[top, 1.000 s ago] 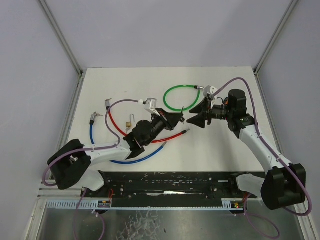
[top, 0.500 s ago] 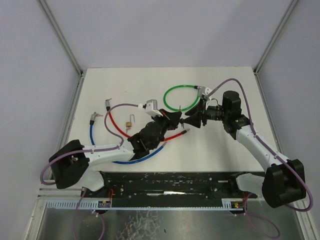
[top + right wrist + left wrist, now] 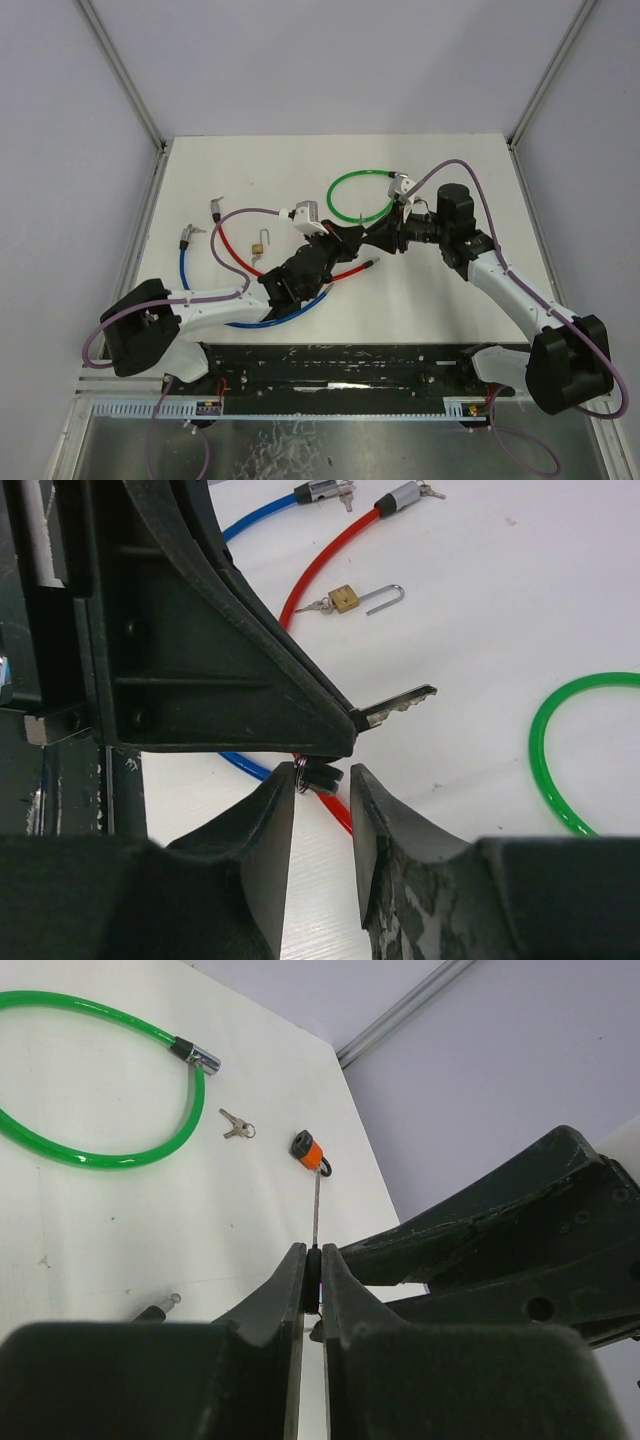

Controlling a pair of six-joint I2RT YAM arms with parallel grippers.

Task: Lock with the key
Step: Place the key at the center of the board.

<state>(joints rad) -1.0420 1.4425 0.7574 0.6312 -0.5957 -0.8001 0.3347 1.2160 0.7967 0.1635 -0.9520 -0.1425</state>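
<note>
Mid-table, both arms meet nose to nose above the white table.

Left gripper: fingers pressed together on the key. The toothed silver blade sticks out past the fingertips, held clear of the surface. In the left wrist view the key shows edge-on as a thin line rising from the closed jaws.

Right gripper: jaws part-way apart, one finger on each side of the key's dark head end. There is a gap at each side, so it is not clamped on anything (contact with the head cannot be ruled out from this angle).

Brass padlock: lying flat on the table with its shackle swung open, well apart from both grippers, off to the left arm's side. It sits just beside the red cable; the blue cable runs farther out.

Other items:
- Green cable lock looped on the table behind the meeting point.
- Small orange lock beyond the key tip in the left wrist view. It is probably resting on the table, though the view is too flat to be sure.
- Pair of loose keys between the orange lock and the green loop's metal end.
</note>
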